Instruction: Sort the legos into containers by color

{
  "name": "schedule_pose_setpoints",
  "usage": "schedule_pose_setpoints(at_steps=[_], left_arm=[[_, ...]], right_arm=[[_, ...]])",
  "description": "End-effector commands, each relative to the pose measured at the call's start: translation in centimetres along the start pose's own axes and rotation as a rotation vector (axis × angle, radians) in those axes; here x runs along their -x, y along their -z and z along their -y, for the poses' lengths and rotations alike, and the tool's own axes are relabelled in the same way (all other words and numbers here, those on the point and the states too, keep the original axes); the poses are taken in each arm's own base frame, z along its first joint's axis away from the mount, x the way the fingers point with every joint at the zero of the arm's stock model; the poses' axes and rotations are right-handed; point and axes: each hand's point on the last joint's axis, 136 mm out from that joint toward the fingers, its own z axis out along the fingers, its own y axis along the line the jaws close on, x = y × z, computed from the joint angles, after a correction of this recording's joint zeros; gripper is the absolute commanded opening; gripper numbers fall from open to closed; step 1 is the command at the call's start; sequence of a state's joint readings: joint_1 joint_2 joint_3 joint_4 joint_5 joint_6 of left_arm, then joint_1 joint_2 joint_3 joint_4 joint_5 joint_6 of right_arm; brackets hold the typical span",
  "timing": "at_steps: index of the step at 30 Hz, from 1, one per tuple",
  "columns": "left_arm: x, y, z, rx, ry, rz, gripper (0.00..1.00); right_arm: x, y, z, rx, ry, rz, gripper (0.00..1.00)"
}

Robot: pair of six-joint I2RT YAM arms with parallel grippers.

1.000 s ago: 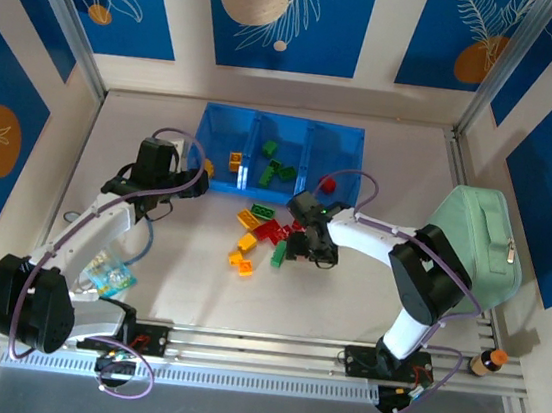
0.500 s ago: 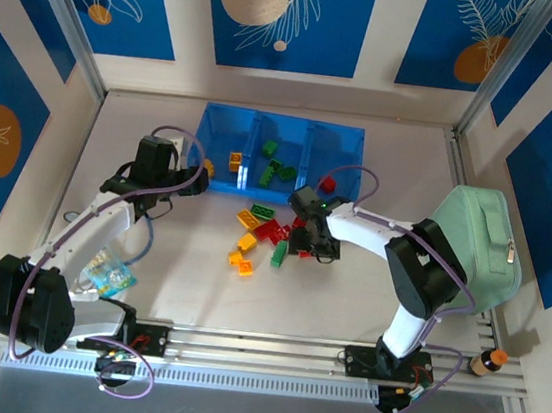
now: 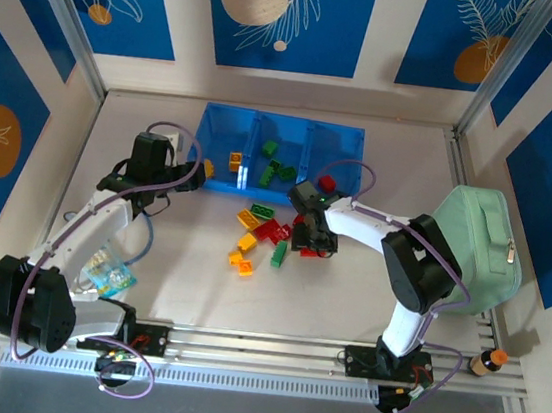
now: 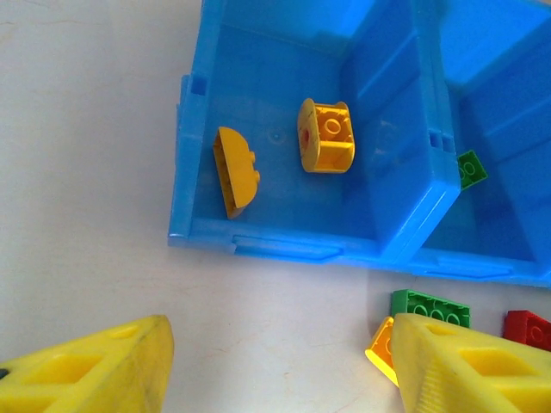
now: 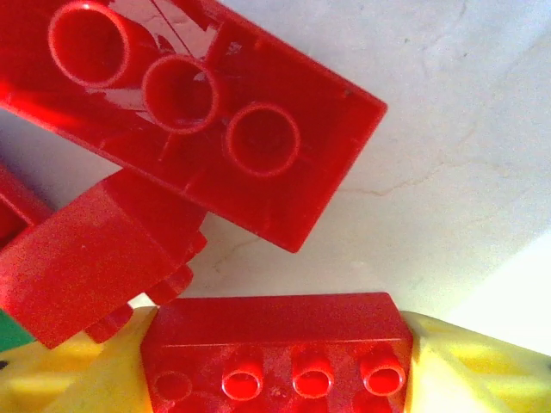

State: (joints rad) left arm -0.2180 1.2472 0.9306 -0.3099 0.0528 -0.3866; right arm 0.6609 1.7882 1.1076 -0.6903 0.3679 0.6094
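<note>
Just in front of the blue tray [image 4: 284, 249], bare tabletop [image 3: 347, 286] surrounds the loose legos [image 3: 252, 239]. Right gripper [image 3: 310, 243] clamps a red brick [image 5: 275, 344], its fingers [image 5: 482, 370] cut off at the frame edge, two other red bricks [image 5: 215, 112] crowding it. Left gripper [image 4: 275, 370] hangs spread and empty near the tray's left compartment holding two yellow-orange bricks [image 4: 325, 136]. A mint pouch [image 3: 478, 246] sits far right.

Opaque blue tray [image 3: 344, 144] — red, green, orange legos [image 3: 271, 230].
</note>
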Motion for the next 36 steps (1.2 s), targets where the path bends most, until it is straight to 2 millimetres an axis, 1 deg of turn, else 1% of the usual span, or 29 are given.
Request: schedule_pose_setpoints(at_steps=[1, 4, 7, 9, 12, 13, 15, 19, 21, 24, 27, 29, 32, 36], left_arm=[[1.4, 0.5, 0.2, -0.018, 0.008, 0.035, 0.68], [1.5, 0.4, -0.1, -0.018, 0.023, 0.038, 0.68], [1.7, 0.5, -0.2, -0.023, 0.035, 0.045, 0.68], [2.0, 0.7, -0.1, -0.026, 0.040, 0.052, 0.68], [2.0, 1.0, 0.1, -0.036, 0.041, 0.060, 0.68], [2.0, 1.2, 0.0, -0.033, 0.038, 0.064, 0.68], [2.0, 1.3, -0.2, -0.017, 0.027, 0.069, 0.68], [2.4, 1.4, -0.3, -0.003, 0.017, 0.058, 0.68], [2.8, 1.4, -0.2, -0.005, 0.021, 0.064, 0.70], [3.1, 1.3, -0.2, -0.009, 0.031, 0.064, 0.71], [3.2, 1.1, -0.1, -0.015, 0.034, 0.058, 0.71], [3.2, 0.9, -0.2, -0.014, 0.038, 0.055, 0.71], [3.2, 0.3, -0.3, -0.015, 0.040, 0.043, 0.72], [3.7, -0.8, -1.0, 0.012, 0.043, 0.028, 0.75]], right_arm=[[-0.9, 0.0, 0.0, -0.016, 0.005, -0.028, 0.61], [-0.3, 1.6, 0.4, -0.021, 0.004, 0.007, 0.59], [1.6, 4.4, 1.0, -0.005, 0.002, 0.085, 0.58], [4.0, 6.6, 1.9, 0.019, -0.015, 0.139, 0.58], [7.5, 9.3, 3.2, 0.040, -0.036, 0.207, 0.58], [8.6, 9.9, 3.5, 0.050, -0.042, 0.225, 0.58], [10.5, 10.4, 4.1, 0.072, -0.054, 0.242, 0.58], [14.1, 10.1, 5.1, 0.095, -0.085, 0.231, 0.57], [15.6, 9.4, 5.4, 0.098, -0.094, 0.221, 0.57], [16.9, 8.3, 5.5, 0.099, -0.101, 0.197, 0.57], [17.5, 7.2, 5.5, 0.095, -0.105, 0.180, 0.57], [17.5, 6.5, 5.4, 0.095, -0.105, 0.163, 0.58], [17.5, 6.2, 5.2, 0.086, -0.105, 0.160, 0.71], [17.5, 6.7, 5.1, 0.069, -0.101, 0.180, 0.76]])
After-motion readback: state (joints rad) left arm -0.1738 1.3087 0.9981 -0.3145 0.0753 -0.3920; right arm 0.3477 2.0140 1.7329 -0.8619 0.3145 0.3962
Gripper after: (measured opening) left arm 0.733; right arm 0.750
